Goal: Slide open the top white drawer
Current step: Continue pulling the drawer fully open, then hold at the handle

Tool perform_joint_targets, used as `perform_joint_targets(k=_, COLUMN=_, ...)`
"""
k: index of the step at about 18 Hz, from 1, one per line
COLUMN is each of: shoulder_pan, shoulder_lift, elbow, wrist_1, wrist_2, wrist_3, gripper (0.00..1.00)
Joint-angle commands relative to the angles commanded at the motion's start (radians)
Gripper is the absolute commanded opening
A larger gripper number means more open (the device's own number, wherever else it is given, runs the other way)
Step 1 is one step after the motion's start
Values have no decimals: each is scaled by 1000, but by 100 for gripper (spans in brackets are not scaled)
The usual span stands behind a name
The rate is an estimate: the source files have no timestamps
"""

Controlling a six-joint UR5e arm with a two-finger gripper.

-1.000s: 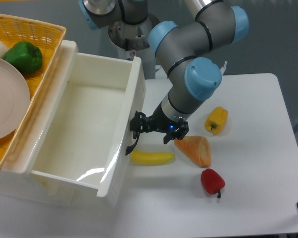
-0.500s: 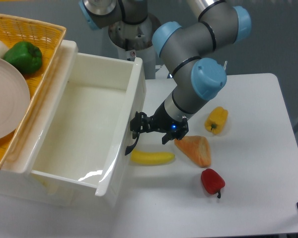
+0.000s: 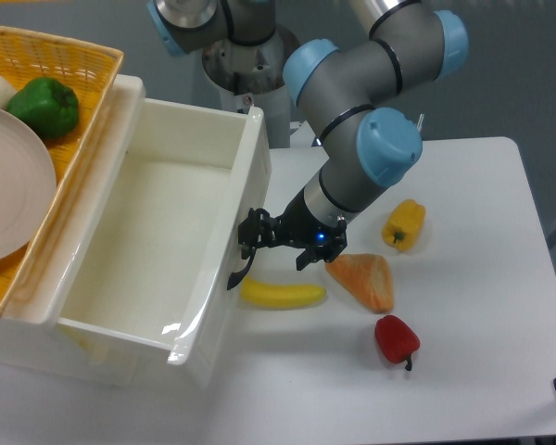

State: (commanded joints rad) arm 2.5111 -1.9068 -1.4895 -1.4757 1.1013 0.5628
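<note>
The gripper (image 3: 251,232) has its jaws open at the black handle (image 3: 240,264) of the top white drawer (image 3: 157,236), which juts open from the cabinet, front facing right, long axis running toward the camera.

My gripper (image 3: 253,233) is at the black handle (image 3: 240,263) of the top white drawer (image 3: 157,243), which stands pulled out, interior bare.

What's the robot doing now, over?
Gripper at the black handle. Drawer pulled well out, nothing inside. Banana lies just past the drawer front.
</note>
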Motion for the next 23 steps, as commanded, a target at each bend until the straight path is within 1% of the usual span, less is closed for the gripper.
perform_joint_targets(k=4, shoulder_pan=6, shoulder_lift=3, elbow=2, wrist_1=0, wrist_2=26, wrist_3=3, gripper=100)
perform_joint_targets(k=12, shoulder_pan=11, shoulder_lift=2, elbow=2, wrist_1=-3, wrist_2=26, wrist_3=2, gripper=100)
perform_joint_targets(k=15, shoulder_pan=26, shoulder_lift=2, elbow=11, wrist_1=2, wrist_2=28, wrist_3=6, gripper=100)
perform_joint_targets(k=18, shoulder_pan=37, shoulder_lift=6, elbow=15, wrist_1=9, wrist_2=43, wrist_3=70, gripper=100)
perform_joint_targets(k=21, shoulder_pan=34, shoulder_lift=6, elbow=17, wrist_1=14, wrist_2=95, wrist_3=120, gripper=100)
perform_joint_targets(k=23, shoulder_pan=35, shoulder_lift=3, elbow=11, wrist_1=63, wrist_2=110, wrist_3=150, gripper=100)
